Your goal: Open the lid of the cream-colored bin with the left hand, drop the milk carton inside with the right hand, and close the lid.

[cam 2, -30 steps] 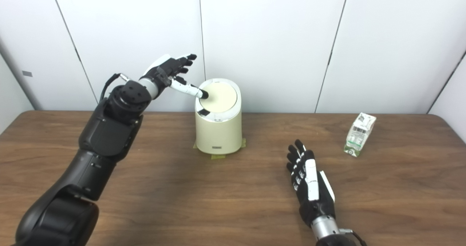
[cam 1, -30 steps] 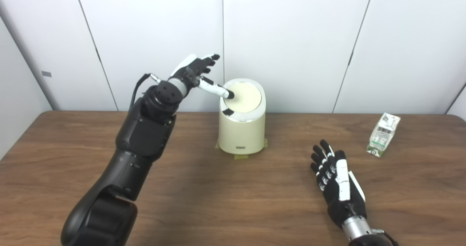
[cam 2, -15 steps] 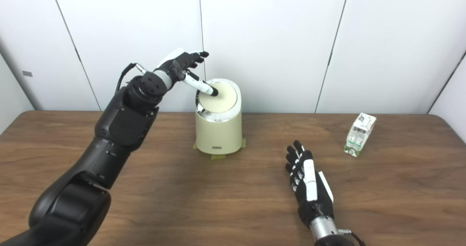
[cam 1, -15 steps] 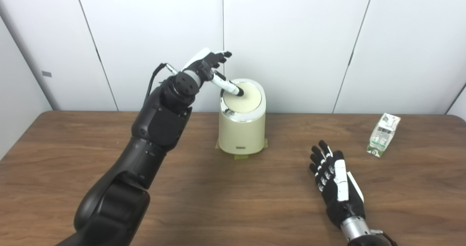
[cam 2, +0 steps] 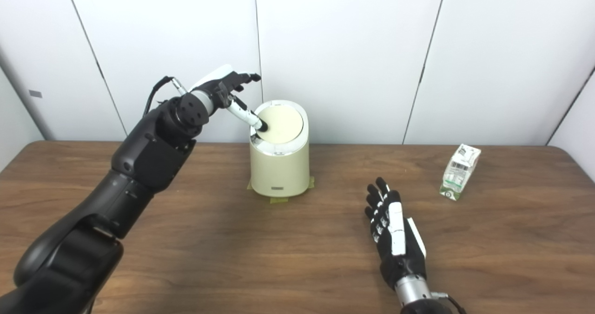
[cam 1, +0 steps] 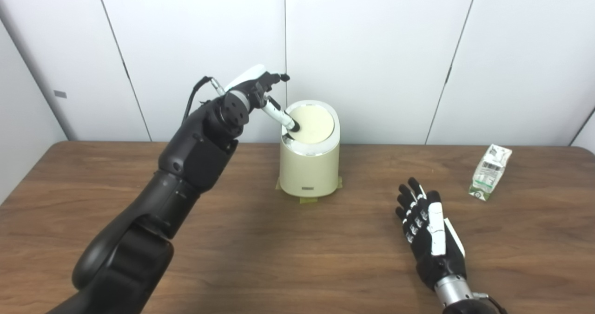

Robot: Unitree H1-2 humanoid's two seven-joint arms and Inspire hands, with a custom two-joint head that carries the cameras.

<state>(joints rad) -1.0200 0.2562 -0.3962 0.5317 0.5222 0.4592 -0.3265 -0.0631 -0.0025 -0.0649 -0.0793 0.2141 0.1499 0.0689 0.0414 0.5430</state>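
The cream-colored bin [cam 1: 309, 165] stands at the back middle of the table, its round lid [cam 1: 314, 124] down. My left hand [cam 1: 258, 91] is raised beside the bin's upper left, open, with its thumb tip on the lid's near-left edge [cam 1: 293, 127]. The milk carton [cam 1: 489, 171] stands at the far right of the table, tilted slightly. My right hand [cam 1: 430, 232] lies open and empty, held above the table, in front and left of the carton and well apart from it.
The wooden table [cam 1: 260, 253] runs the full width of the view. Green tape marks [cam 1: 307, 199] lie under the bin's base. White wall panels stand close behind the bin.
My left hand turned at the wrist but otherwise barely moved overall. The thumb slid from the lid's left side toward its middle, then back to the near-left edge. The right hand and carton stayed put.
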